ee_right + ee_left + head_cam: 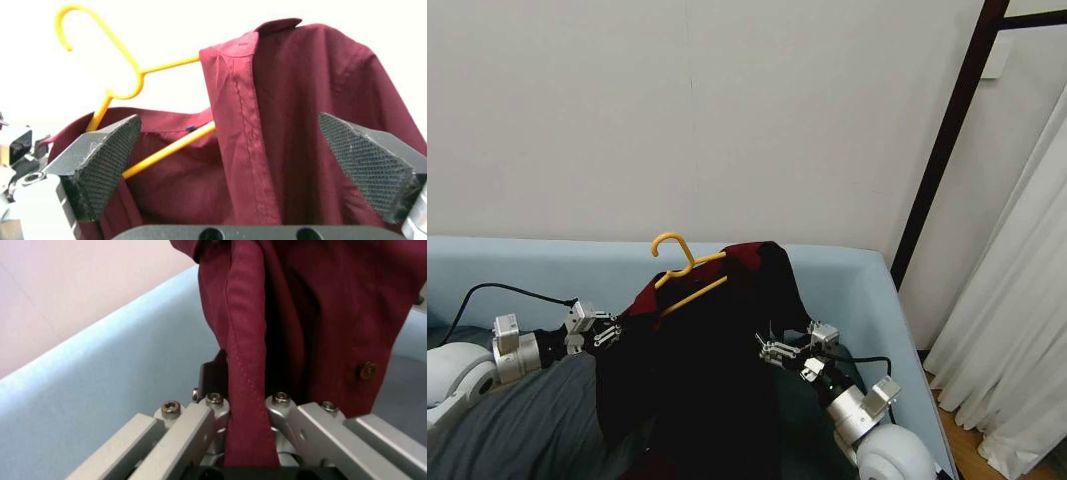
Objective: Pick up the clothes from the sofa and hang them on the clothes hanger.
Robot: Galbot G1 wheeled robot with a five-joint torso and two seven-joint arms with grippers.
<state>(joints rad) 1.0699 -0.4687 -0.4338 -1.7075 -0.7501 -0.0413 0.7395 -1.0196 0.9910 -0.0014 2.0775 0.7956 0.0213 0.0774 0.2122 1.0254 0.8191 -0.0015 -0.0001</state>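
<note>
A dark red shirt (717, 340) hangs over a yellow hanger (677, 262) above the light blue sofa (527, 265). My left gripper (605, 330) is at the shirt's left edge, shut on a fold of the red fabric (250, 410). The shirt (313, 315) rises from between its fingers. My right gripper (772, 350) is at the shirt's right side and stands open. In the right wrist view its mesh pads (107, 160) are wide apart, with the shirt (307, 100) and the hanger (127, 65) just beyond them. What holds the hanger up is hidden.
Grey cloth (517, 430) lies on the sofa seat at lower left. A black rack pole (942, 150) slants up on the right, beside a white curtain (1017, 330). A black cable (507, 290) runs over the left arm. A plain wall is behind.
</note>
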